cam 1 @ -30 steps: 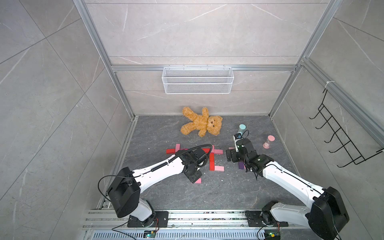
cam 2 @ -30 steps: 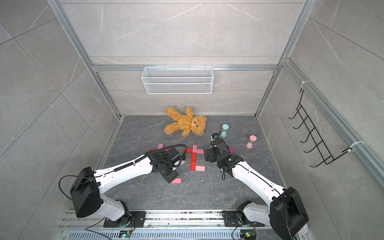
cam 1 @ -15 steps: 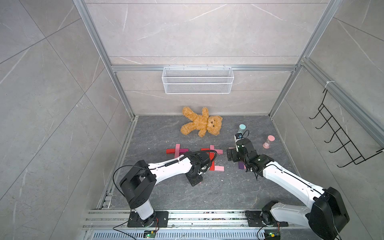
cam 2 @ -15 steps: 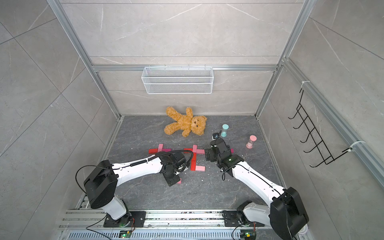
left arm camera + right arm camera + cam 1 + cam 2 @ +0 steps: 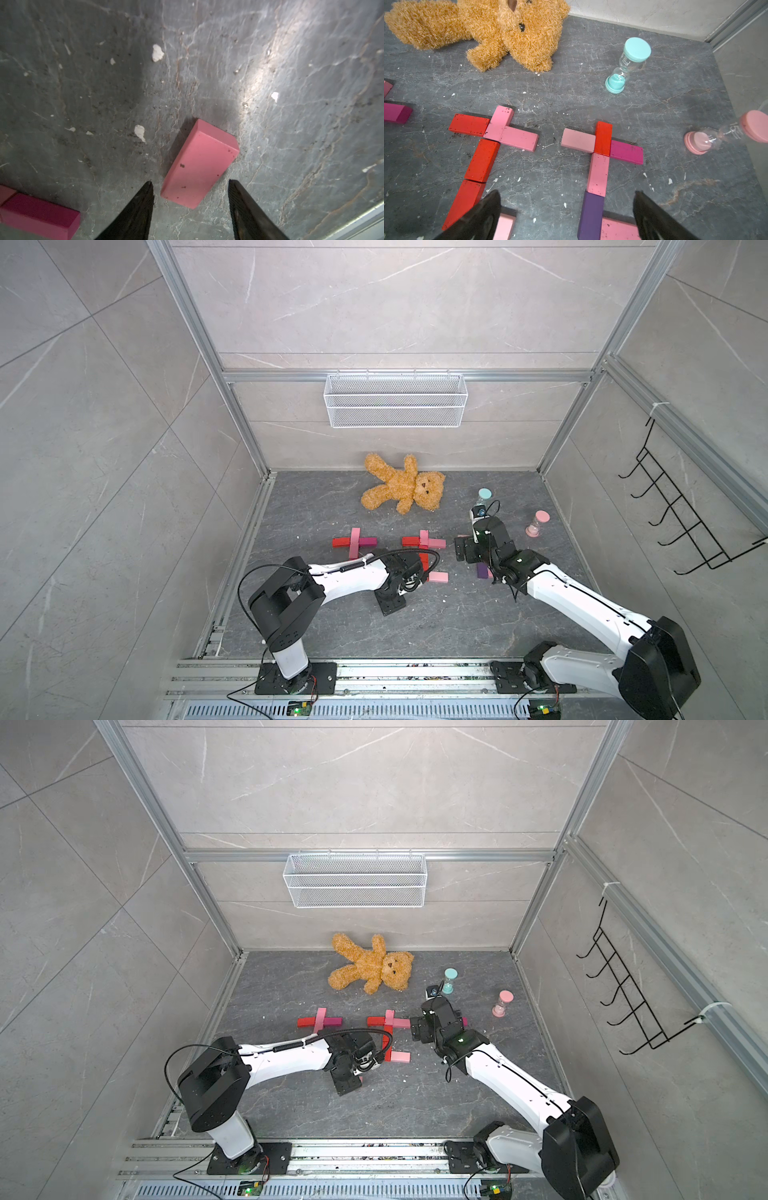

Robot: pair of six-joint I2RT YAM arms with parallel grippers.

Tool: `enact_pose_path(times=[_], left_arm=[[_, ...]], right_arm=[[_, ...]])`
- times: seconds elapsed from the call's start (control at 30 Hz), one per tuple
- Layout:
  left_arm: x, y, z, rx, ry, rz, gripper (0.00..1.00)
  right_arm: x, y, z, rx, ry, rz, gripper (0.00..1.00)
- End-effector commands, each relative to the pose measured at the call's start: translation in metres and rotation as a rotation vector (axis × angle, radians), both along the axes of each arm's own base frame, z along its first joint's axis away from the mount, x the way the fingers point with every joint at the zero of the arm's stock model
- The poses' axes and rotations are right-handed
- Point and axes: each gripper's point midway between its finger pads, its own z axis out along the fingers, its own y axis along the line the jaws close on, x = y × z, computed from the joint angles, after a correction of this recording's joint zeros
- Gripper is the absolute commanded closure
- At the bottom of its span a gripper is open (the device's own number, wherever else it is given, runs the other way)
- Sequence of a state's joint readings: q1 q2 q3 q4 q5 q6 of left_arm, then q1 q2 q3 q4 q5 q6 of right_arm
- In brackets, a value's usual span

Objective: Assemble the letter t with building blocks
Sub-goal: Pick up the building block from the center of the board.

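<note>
The left end effector [image 5: 190,181] is open, one finger on each side of a pink block [image 5: 199,164], not touching. It lies flat on the table [image 5: 83,83], with dark specks, far from the teddy bear [image 5: 500,31]. The right end effector [image 5: 566,191] is open over a purple block [image 5: 591,216], nearer the teddy bear

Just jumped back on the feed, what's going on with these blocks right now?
The robot is laying out letter t's on the floor. Three lie side by side: a cross-shaped t, a red-stemmed t and a pink-stemmed t ending in a purple block. The left claw is open, its jaws either side of a loose pink block, not gripping it yet. The right claw hangs open and empty over the purple block.
</note>
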State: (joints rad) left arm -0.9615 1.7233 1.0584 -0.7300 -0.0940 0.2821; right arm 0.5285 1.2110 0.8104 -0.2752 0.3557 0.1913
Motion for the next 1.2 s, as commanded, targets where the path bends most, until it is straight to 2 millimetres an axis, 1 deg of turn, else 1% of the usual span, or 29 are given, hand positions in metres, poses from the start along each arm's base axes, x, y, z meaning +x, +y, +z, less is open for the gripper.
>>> enact_pose_path(times=[0.0,0.13,0.27,0.3,0.4,0.43,0.53,0.63,0.77,0.83,1.0,1.07,1.17], left_arm=[[-0.004,-0.009,-0.005,-0.038,0.006,-0.136,0.41],[-0.005,-0.016,-0.004,-0.066,0.01,-0.198,0.43],[-0.004,-0.014,-0.01,-0.043,0.017,-0.246,0.47],[-0.006,-0.014,-0.014,-0.034,0.028,-0.255,0.49],[-0.008,-0.013,-0.02,-0.011,0.061,-0.265,0.61],[-0.008,-0.012,-0.022,-0.008,0.067,-0.266,0.63],[-0.007,-0.012,-0.022,-0.009,0.063,-0.266,0.71],[-0.003,-0.008,-0.016,-0.013,0.047,-0.259,0.78],[0.006,0.0,-0.002,-0.012,-0.011,-0.267,0.8],[0.01,0.005,0.003,-0.002,-0.03,-0.286,0.85],[0.029,0.022,0.014,0.005,-0.092,-0.326,0.86],[0.038,0.025,0.025,-0.029,-0.125,-0.327,0.88],[0.045,0.031,0.043,-0.08,-0.14,-0.357,0.88]], right_arm=[[-0.002,-0.006,0.002,0.006,-0.013,-0.03,0.0],[-0.002,-0.006,0.0,0.011,-0.012,-0.035,0.0],[-0.003,-0.01,-0.002,0.0,-0.016,-0.042,0.0],[-0.004,-0.01,-0.002,-0.005,-0.015,-0.044,0.0],[-0.005,-0.012,-0.003,-0.011,-0.017,-0.048,0.0],[-0.006,-0.013,-0.004,-0.013,-0.017,-0.051,0.0],[-0.007,-0.015,-0.004,-0.017,-0.018,-0.057,0.0],[-0.007,-0.016,-0.004,-0.022,-0.02,-0.06,0.0],[-0.006,-0.016,-0.005,-0.023,-0.018,-0.059,0.0],[-0.006,-0.015,-0.005,-0.02,-0.018,-0.057,0.0],[-0.006,-0.014,-0.002,-0.011,-0.024,-0.051,0.0],[-0.007,-0.014,-0.001,-0.009,-0.025,-0.048,0.0],[-0.007,-0.014,-0.001,-0.007,-0.025,-0.048,0.0]])
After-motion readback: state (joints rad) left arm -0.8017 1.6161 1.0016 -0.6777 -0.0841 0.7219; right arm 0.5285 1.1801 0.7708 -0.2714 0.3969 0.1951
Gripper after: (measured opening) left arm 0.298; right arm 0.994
